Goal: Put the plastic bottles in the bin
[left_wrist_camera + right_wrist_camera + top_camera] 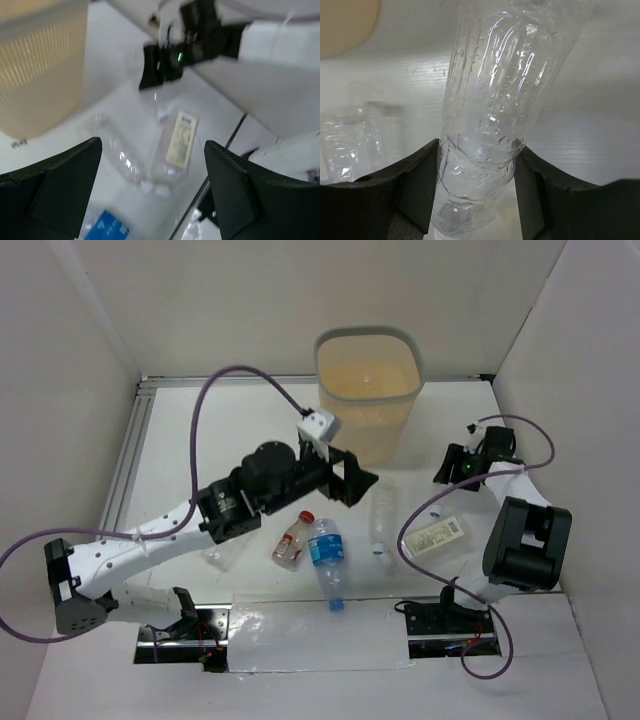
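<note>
— So, from above, where do the bottles sit?
— Four lie on the table [230, 420] between the arms, in front of the bin [375, 430], which stands at the far edge. A red-capped bottle [293, 540] lies just beside a blue-labelled bottle [326, 555]. To their right is a bare clear bottle [380, 525], then a cream-labelled bottle [437, 537]. A crumpled bottle [218, 556] shows partly under the left arm.
— And the claws?
— The left claw [358, 480] hangs near the bin's front wall. The right claw [447, 468] is off to the bin's right; from up here I cannot tell what it has.
— Left wrist camera?
— Its fingers [65, 185] are spread wide with nothing between them. Below, the bare clear bottle and the cream-labelled bottle lie side by side. A corner of blue label shows at the bottom edge and the bin's mesh wall at upper left. The right claw is beyond, blurred.
— Right wrist camera?
— There the right claw is clamped on a ribbed bottle [505, 75], one finger pressed against each side near its lower end. Another clear bottle is a blur at left, and a beige corner of the bin shows at top left.
</note>
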Available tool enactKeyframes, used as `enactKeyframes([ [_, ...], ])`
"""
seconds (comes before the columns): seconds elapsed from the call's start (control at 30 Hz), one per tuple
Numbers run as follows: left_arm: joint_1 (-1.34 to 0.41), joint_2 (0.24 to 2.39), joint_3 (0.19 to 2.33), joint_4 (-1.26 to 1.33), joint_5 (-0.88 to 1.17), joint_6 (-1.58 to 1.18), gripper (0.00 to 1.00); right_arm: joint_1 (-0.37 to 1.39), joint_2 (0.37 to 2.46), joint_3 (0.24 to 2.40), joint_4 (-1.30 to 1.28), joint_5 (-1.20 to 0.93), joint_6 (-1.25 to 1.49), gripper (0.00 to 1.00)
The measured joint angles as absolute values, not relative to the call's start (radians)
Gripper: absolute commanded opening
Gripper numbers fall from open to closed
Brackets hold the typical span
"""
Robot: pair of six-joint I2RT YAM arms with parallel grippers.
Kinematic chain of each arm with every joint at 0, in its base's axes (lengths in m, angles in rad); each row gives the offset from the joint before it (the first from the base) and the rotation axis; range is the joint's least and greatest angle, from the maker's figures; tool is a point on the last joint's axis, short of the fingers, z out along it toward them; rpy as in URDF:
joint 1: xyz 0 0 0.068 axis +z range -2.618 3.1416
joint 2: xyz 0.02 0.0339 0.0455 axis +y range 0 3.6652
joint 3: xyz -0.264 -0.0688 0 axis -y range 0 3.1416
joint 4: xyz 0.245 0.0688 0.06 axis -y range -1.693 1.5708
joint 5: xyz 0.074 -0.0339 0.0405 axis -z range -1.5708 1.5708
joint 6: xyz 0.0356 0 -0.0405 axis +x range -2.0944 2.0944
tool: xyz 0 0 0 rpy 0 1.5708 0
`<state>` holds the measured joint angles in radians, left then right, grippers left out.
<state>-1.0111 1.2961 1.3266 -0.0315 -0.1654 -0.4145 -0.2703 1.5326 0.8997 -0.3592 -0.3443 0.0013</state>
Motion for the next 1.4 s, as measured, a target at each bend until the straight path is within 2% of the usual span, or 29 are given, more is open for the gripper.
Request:
enactKeyframes([
  [0.1,-1.079,1.263,1.212,-0.056,-0.21,-0.427,0.96,-0.31,1.444,0.963,-0.402,-0.356,-0.053,0.43],
  [0.17,-1.083,1.299,1.168,-0.075,-0.236,-0.449,1.0,-0.311,1.386,1.028,-0.404,-0.381,-0.088,0.42],
  [0.4,-1.081,1.604,1.167,-0.118,-0.299,-0.5,1.0,-0.205,1.266,1.258,-0.308,-0.383,-0.14,0.4],
  [0.53,-1.084,1.74,1.225,-0.13,-0.311,-0.5,1.0,-0.096,1.269,1.353,-0.239,-0.358,-0.148,0.4],
  [0.83,-1.084,1.773,1.255,-0.084,-0.291,-0.484,1.0,0.152,1.435,1.612,-0.203,-0.308,-0.147,0.4],
  [0.9,-1.084,1.776,1.255,-0.075,-0.276,-0.474,1.0,0.192,1.474,1.65,-0.192,-0.299,-0.146,0.47],
  [0.93,-1.084,1.779,1.256,-0.068,-0.27,-0.472,1.0,0.204,1.497,1.67,-0.188,-0.292,-0.144,0.58],
  [1.03,-1.085,1.797,1.262,-0.057,-0.252,-0.468,1.0,0.229,1.571,1.712,-0.171,-0.262,-0.141,0.81],
  [1.07,-1.086,1.809,1.272,-0.059,-0.245,-0.464,1.0,0.233,1.591,1.715,-0.172,-0.253,-0.146,0.93],
  [1.13,-1.09,1.84,1.299,-0.058,-0.237,-0.447,1.0,0.233,1.629,1.715,-0.176,-0.238,-0.147,1.0],
  [1.33,-1.115,1.919,1.369,-0.061,-0.229,-0.42,1.0,0.154,1.657,1.714,-0.222,-0.263,-0.13,1.0],
  [1.4,-1.119,1.958,1.409,-0.062,-0.239,-0.416,1.0,0.09,1.641,1.713,-0.236,-0.29,-0.115,0.97],
])
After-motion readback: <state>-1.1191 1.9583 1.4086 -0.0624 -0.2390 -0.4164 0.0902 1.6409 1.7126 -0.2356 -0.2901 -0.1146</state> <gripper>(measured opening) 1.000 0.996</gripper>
